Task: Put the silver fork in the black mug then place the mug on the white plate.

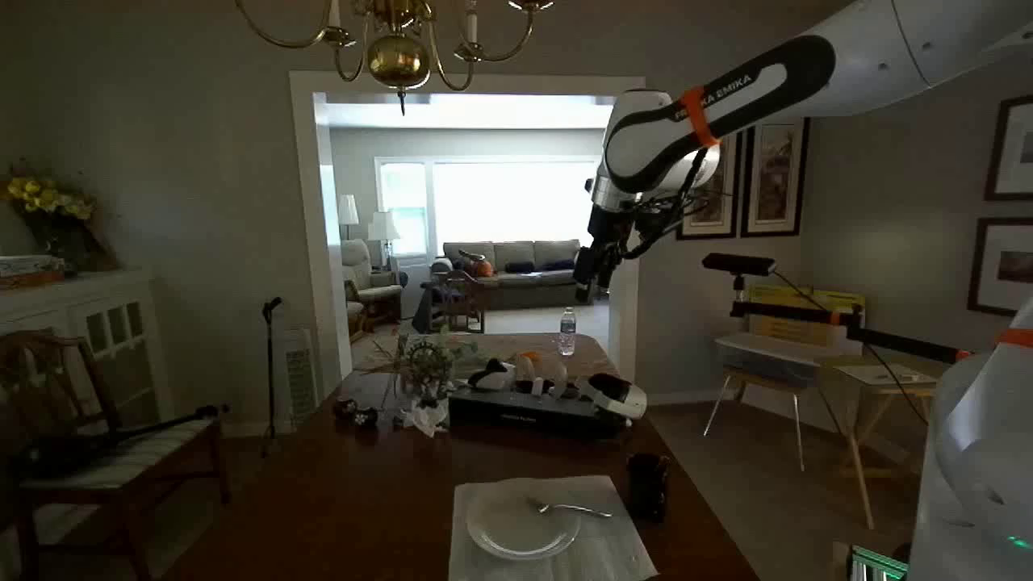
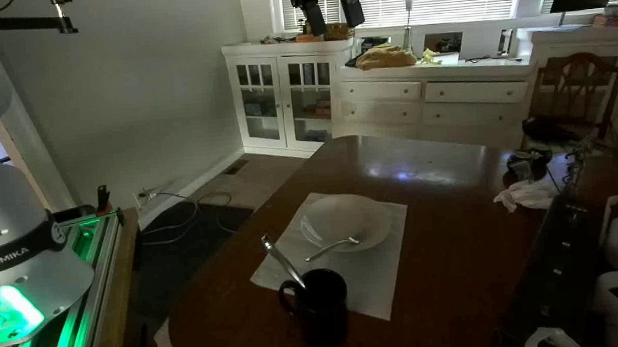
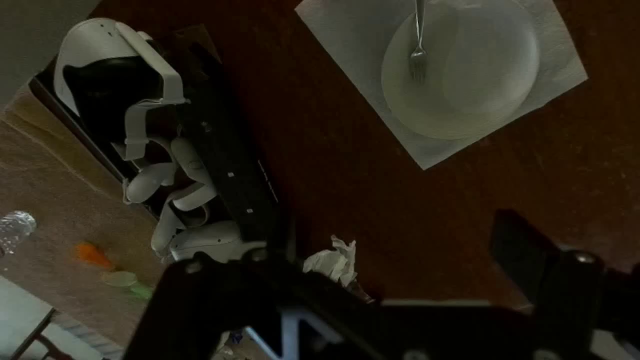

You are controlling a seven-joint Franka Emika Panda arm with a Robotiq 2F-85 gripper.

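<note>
The black two-fingered gripper (image 2: 337, 27) — jaws spread, empty — hangs above and aside from the slim silver metal fork (image 3: 419, 49), its tines on the round white plate (image 3: 487, 80), long axis crossing the jaws' closing line.

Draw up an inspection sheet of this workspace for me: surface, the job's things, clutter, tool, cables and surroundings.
Surface: brown wooden table, with a white sheet laid on it.
White plate: flat on the sheet.
Silver fork: tines on the plate, handle running out over its rim.
Black mug: upright beside the sheet; a silvery handle seems to stand in it, far end hidden.
Clutter: black box with a white headset, crumpled white paper, water bottle.
Tool: open, raised above the table, holding nothing.
Cables: pale cables lie on the floor; dark cables run along the arm.
Surroundings: brass chandelier overhead, white cabinets along a wall.
</note>
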